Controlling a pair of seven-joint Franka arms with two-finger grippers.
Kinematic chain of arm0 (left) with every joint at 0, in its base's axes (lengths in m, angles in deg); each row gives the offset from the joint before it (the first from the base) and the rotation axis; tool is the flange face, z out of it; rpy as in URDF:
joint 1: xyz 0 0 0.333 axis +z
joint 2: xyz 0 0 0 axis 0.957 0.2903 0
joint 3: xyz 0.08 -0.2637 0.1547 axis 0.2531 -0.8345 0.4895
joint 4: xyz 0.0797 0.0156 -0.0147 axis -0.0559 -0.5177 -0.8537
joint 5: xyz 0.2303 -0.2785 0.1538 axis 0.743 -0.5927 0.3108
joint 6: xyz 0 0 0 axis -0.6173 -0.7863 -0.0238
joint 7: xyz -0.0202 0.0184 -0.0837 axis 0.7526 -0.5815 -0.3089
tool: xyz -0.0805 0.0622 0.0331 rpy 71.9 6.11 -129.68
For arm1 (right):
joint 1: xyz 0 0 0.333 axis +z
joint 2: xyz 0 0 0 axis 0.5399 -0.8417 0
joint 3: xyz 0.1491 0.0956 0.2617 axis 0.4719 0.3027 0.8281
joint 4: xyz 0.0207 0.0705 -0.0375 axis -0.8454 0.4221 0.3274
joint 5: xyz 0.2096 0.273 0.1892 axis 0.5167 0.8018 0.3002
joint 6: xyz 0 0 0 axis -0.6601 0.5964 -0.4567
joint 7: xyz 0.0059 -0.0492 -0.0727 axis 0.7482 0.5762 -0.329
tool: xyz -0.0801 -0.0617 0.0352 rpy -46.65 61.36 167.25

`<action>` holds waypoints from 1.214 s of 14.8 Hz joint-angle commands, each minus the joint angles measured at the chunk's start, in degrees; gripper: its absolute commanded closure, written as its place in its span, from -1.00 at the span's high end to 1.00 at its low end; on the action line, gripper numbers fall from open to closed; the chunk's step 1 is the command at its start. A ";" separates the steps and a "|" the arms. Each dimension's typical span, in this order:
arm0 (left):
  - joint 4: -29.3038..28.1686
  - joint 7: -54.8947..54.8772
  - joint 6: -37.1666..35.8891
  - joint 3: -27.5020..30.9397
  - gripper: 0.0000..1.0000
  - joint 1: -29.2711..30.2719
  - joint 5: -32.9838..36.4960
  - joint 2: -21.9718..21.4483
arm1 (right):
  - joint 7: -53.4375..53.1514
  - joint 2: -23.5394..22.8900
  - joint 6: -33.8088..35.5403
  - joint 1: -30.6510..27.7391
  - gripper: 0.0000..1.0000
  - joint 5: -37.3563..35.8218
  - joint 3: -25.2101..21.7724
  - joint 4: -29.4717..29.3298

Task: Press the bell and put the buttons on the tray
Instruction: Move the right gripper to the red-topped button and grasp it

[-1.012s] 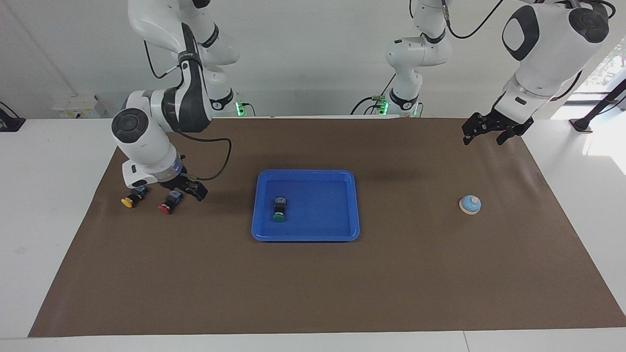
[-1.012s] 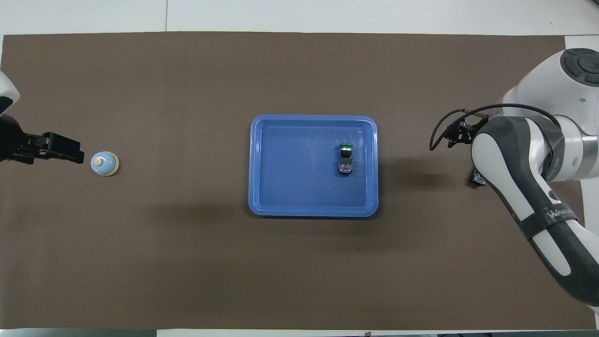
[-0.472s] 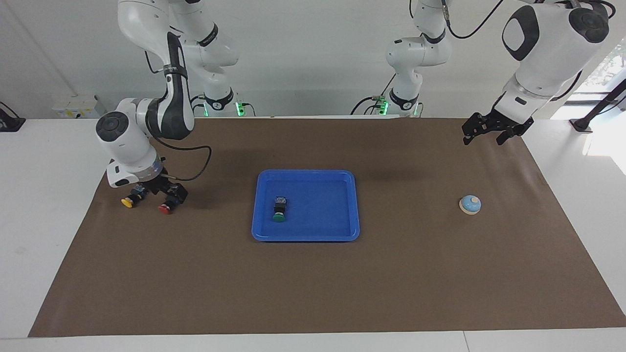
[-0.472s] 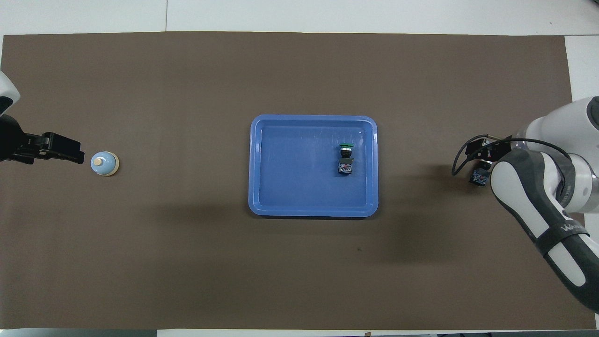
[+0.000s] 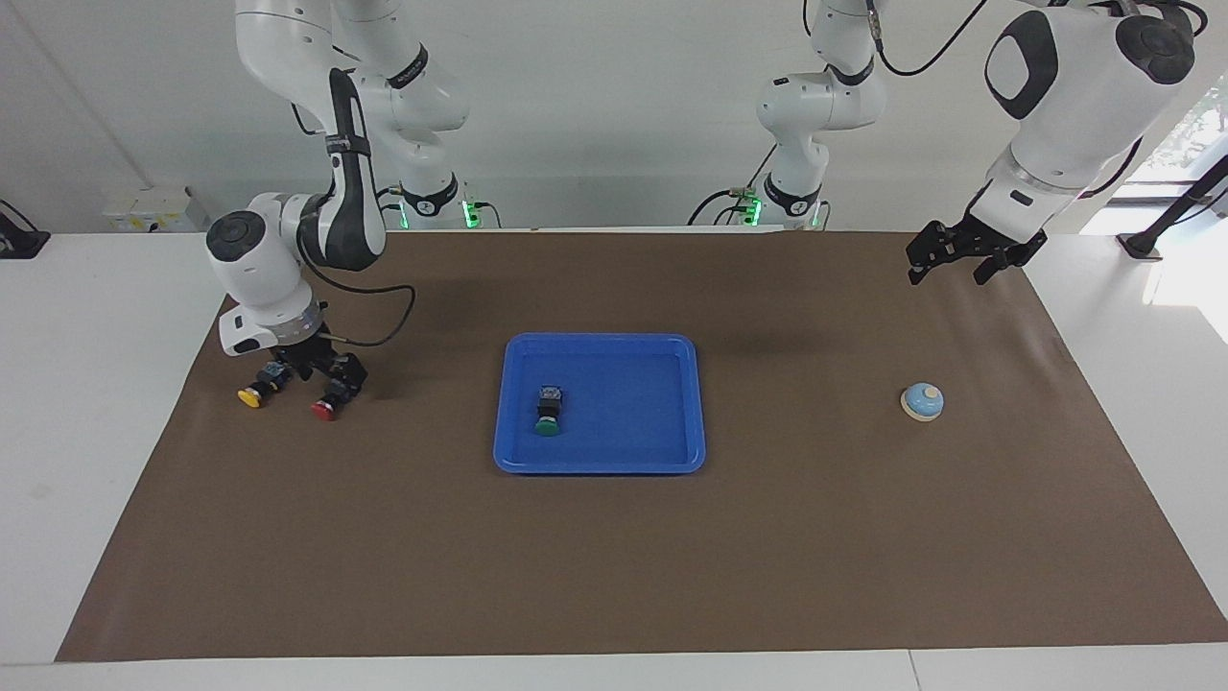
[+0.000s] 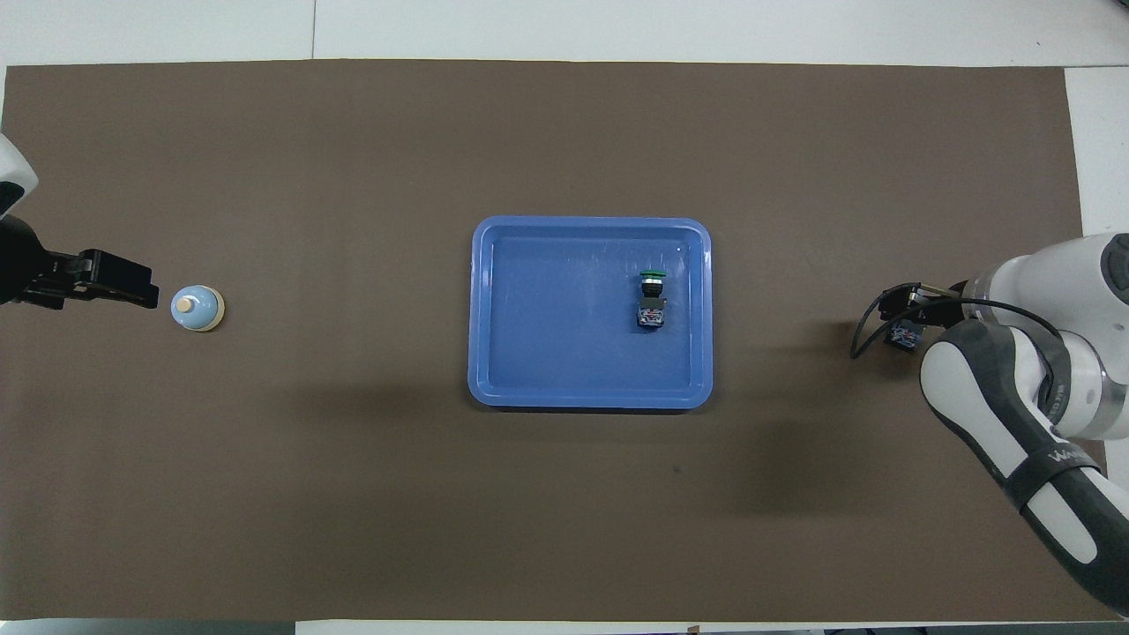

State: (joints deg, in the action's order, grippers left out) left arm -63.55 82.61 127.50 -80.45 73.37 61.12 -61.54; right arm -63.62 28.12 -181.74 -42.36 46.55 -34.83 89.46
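The blue tray (image 5: 600,338) (image 6: 591,222) lies mid-mat, and the green button (image 5: 548,418) (image 6: 653,295) rests on its side in it. At the right arm's end of the mat, the yellow button (image 5: 253,395) and the red button (image 5: 324,410) lie side by side. My right gripper (image 5: 315,370) hangs low and open over their black bodies; I cannot tell whether it touches either. From overhead the arm hides all but the red button's body (image 6: 906,335). The bell (image 5: 922,401) (image 6: 197,308) stands toward the left arm's end. My left gripper (image 5: 964,255) (image 6: 97,284) waits open, raised.
A brown mat (image 5: 614,557) covers the table (image 5: 86,403), with white table showing around it. The right arm's elbow and cable (image 5: 384,317) hang over the mat between the two buttons and the robots.
My right gripper has slid away from the tray toward the right arm's end of the table, settling over the yellow and red buttons. Left arm, bell and green button have not moved.
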 commanded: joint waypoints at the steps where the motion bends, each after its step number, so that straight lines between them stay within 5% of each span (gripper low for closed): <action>1: 0.27 0.21 -0.77 0.28 1.00 -0.24 0.49 -0.39 | 0.83 1.41 -3.03 -1.04 1.00 -0.77 0.67 2.95; 4: 0.27 0.21 -0.77 0.28 1.00 -0.24 0.49 -0.39 | 0.74 1.32 -4.53 -0.86 0.94 -0.77 0.76 3.30; 5: 0.27 0.21 -0.77 0.28 1.00 -0.24 0.49 -0.39 | 0.91 1.32 -4.53 -0.95 0.75 -0.77 0.76 3.39; 9: 0.27 0.21 -0.77 0.28 1.00 -0.24 0.49 -0.39 | 1.18 1.67 -4.53 -1.04 -0.86 -0.33 0.76 4.53; 10: 0.27 0.21 -0.77 0.28 1.00 -0.24 0.49 -0.39 | 1.18 1.67 -4.53 -1.04 -1.00 -0.33 0.85 4.53; 15: 0.27 0.21 -0.77 0.28 1.00 -0.24 0.49 -0.39 | 1.18 1.58 -2.96 0.19 -1.00 -0.33 1.02 2.52; 18: 0.36 0.21 -0.77 0.28 1.00 -0.24 0.49 -0.39 | 0.39 0.27 9.04 5.00 -1.00 -0.15 1.46 -7.37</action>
State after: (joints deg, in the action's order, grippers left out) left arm -63.55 82.61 127.50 -80.45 73.37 61.12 -61.54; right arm -63.51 28.56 -181.06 -40.30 46.55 -34.00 89.20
